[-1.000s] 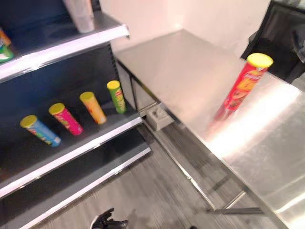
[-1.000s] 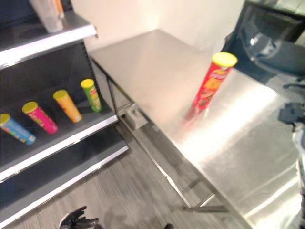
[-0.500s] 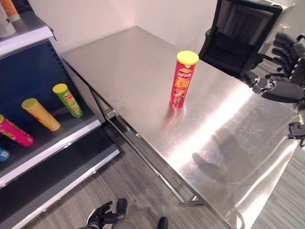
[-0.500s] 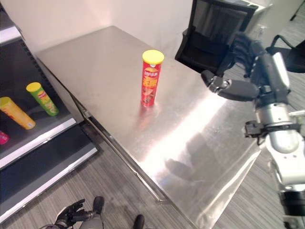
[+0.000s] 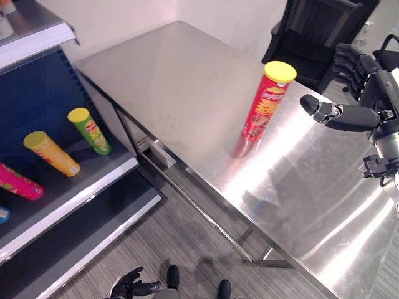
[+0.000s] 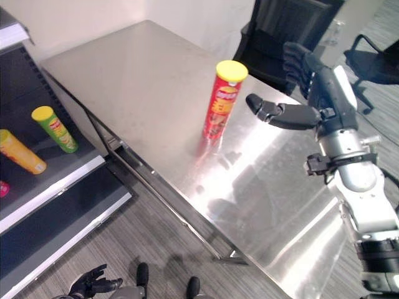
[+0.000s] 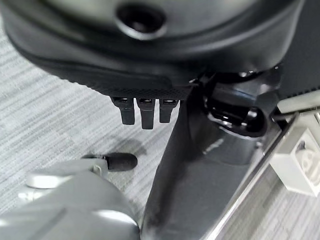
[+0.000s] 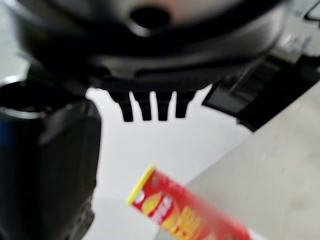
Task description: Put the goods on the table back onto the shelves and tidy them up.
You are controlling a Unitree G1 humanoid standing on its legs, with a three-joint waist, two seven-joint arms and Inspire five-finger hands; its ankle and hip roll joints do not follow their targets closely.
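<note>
Steel table point(image 5: 187, 81) against a pale wall point(image 5: 187, 18); grey wood-grain floor point(image 5: 181, 237); black chair point(image 5: 318, 25) behind.

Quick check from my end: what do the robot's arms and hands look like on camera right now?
The right hand is dark grey-black with segmented fingers and a stubby thumb, on a silver-grey, ribbed cylindrical forearm with a black wrist clamp. The left hand is the same dark, jointed build.

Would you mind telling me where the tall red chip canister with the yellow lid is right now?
The tall red chip canister with the yellow lid stands upright on the steel table, near the middle of its width, just left of the open right hand, which does not touch it.
</note>
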